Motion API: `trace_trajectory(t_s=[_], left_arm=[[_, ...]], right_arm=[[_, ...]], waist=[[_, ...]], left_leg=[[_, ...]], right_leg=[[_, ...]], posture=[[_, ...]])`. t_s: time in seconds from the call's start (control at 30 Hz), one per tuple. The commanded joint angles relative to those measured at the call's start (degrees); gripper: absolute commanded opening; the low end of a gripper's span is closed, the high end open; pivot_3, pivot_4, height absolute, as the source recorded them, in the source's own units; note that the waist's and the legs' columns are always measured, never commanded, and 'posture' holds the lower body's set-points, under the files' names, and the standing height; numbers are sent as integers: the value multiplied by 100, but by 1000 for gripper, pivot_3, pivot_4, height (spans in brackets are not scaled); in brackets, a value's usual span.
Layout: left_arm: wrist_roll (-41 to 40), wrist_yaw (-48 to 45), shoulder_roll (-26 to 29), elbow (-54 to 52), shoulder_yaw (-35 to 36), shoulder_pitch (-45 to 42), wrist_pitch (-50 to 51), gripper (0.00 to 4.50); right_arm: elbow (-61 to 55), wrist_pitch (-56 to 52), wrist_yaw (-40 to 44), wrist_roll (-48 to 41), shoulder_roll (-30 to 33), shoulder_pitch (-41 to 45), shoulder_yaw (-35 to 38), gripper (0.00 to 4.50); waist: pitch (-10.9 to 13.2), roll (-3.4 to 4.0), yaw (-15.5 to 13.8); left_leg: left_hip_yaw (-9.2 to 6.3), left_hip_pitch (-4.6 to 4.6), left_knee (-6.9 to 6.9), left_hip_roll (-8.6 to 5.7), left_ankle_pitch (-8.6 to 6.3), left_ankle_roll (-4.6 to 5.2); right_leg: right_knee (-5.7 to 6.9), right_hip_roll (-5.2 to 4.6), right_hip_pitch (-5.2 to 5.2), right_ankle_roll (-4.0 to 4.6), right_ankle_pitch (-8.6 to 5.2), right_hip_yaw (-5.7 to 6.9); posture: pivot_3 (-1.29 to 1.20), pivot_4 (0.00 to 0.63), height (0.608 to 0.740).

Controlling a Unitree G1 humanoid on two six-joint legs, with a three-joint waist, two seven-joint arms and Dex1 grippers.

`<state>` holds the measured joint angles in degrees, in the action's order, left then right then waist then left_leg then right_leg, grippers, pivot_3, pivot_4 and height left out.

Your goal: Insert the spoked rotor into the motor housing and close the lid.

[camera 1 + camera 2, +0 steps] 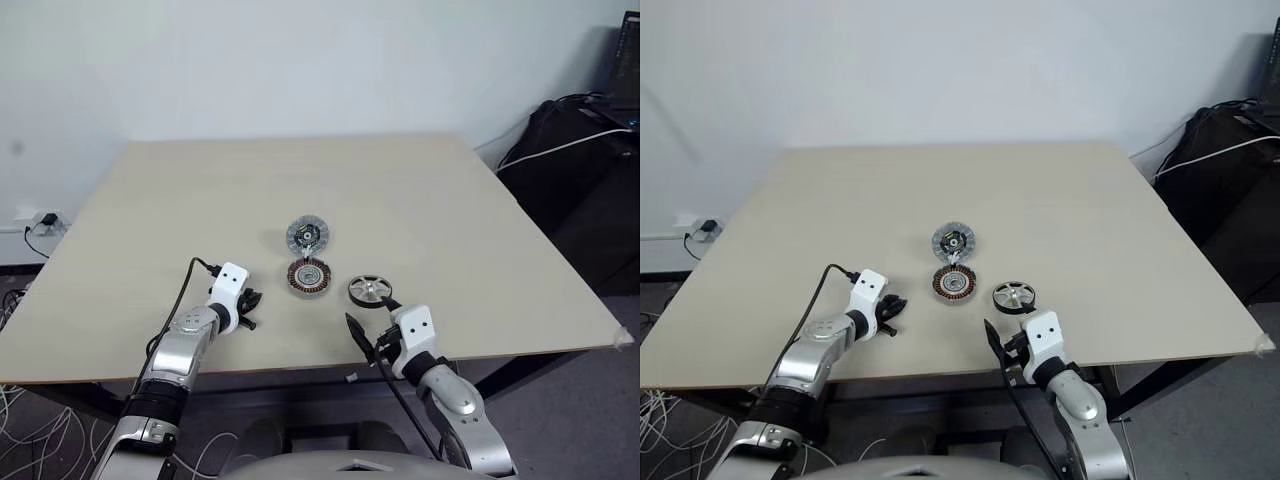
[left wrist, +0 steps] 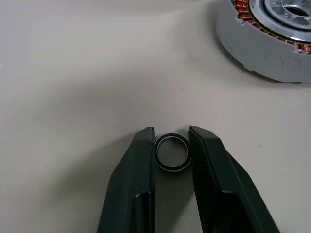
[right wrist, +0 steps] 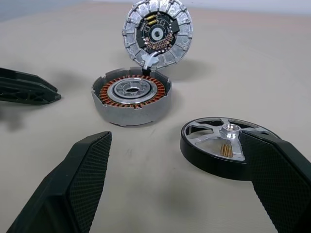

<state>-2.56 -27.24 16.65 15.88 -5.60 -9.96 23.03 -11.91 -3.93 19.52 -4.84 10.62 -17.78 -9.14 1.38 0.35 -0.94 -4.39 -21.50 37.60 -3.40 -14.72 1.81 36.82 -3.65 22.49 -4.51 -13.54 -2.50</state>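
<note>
My left gripper (image 2: 171, 141) rests low over the beige table (image 1: 450, 200), its two black fingers (image 2: 138, 165) drawn in on either side of a small black ring (image 2: 171, 153) that lies flat on the tabletop. Each finger sits just beside the ring's rim; whether they press it I cannot tell. In the right wrist view, the same fingers appear as a dark wedge near the motor housing (image 3: 132, 97).

My right gripper (image 3: 180, 179) hangs with its fingers (image 3: 82, 174) spread wide and nothing between them. One finger overlaps the near edge of the spoked rotor (image 3: 224, 145) in that view; contact cannot be judged.

The motor housing stands upright on the table near its middle, a grey cup with copper windings around a silvery centre, its top open. The lid (image 3: 156, 34) rises tilted behind the housing, joined to it by a short strip at the rim, its ribbed inner face and dark centre turned toward me. The spoked rotor lies flat on the table just to the right of the housing, apart from it, black rim down and silver hub up.

Nothing lies between rotor and housing; the raised lid leaves the housing's mouth uncovered. A dark bag with a white cable (image 1: 560, 150) stands beyond the table's far right corner, and a wall socket (image 1: 40, 218) sits off the left edge.
</note>
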Motion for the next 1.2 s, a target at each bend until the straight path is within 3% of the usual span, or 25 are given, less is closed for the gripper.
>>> trace_trajectory(t_s=[0.03,0.4,0.77,1.2], left_arm=[[41,-86,21,-38,-120,52,73,669],[-81,105,-133,-378,121,72,-168,669],[-52,75,-407,-833,-126,-286,-262,669],[23,-287,-831,76,-681,-1079,-273,669]], right_arm=[[-110,107,-28,-41,-39,106,46,4500],[-149,63,-66,-42,-61,101,46,4500],[-315,-75,-109,-26,-61,73,-12,4500],[-286,-70,-146,-33,-87,93,34,4500]], waist=[[-8,2,2],[-19,6,-1],[-16,3,-3],[-13,-2,13]], left_leg=[[0,0,0,0,0,0],[-1,0,0,0,-2,-4],[-1,-2,0,0,-2,-3],[0,-3,2,-1,4,6]], right_leg=[[0,0,0,0,0,0],[0,-1,0,0,0,0],[0,1,2,0,0,0],[-1,10,2,-1,0,-4]], posture=[[0,0,740],[0,0,740],[0,0,740],[0,0,740]])
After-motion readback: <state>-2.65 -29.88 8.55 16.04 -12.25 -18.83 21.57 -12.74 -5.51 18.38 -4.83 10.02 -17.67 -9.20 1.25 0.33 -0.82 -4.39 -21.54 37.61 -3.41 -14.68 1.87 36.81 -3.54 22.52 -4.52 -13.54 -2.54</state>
